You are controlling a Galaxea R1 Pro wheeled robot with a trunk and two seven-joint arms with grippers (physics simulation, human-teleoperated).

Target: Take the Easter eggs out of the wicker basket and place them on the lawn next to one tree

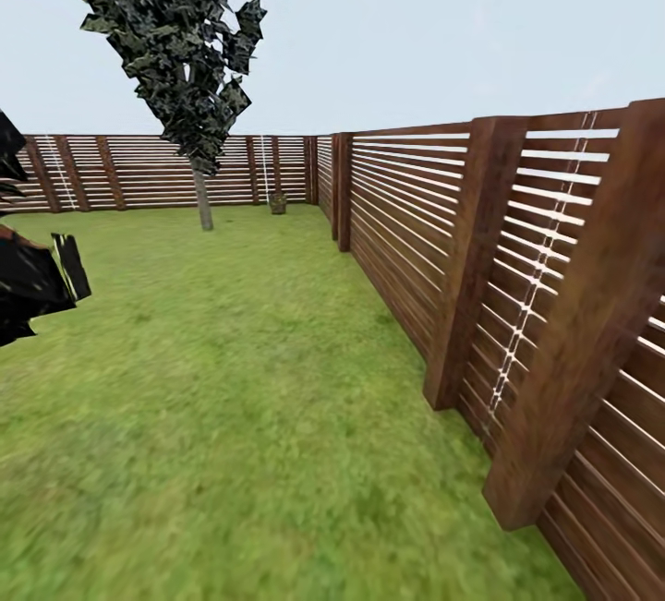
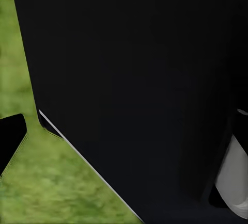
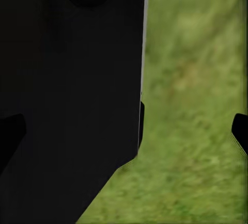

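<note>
The lawn (image 1: 231,379) before me was matt, rough grass. At the frame's right my view met a fence (image 1: 480,250) of brown, grained wooden slats, faintly glossy.

Ground: short green grass (image 1: 240,416) lying flat
Boundary: brown slatted wooden fence (image 1: 480,250) running along right and far side
Sky: pale blue haze (image 1: 416,29) showing overhead, daylight falling evenly

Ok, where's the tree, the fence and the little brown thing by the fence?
Dark-leaved tree (image 1: 202,199): head view, on its thin trunk.
Wooden fence (image 1: 473,259): head view, on a thick post at the right.
Small brown object (image 1: 277,204): head view, on its middle; too far to identify.
</note>
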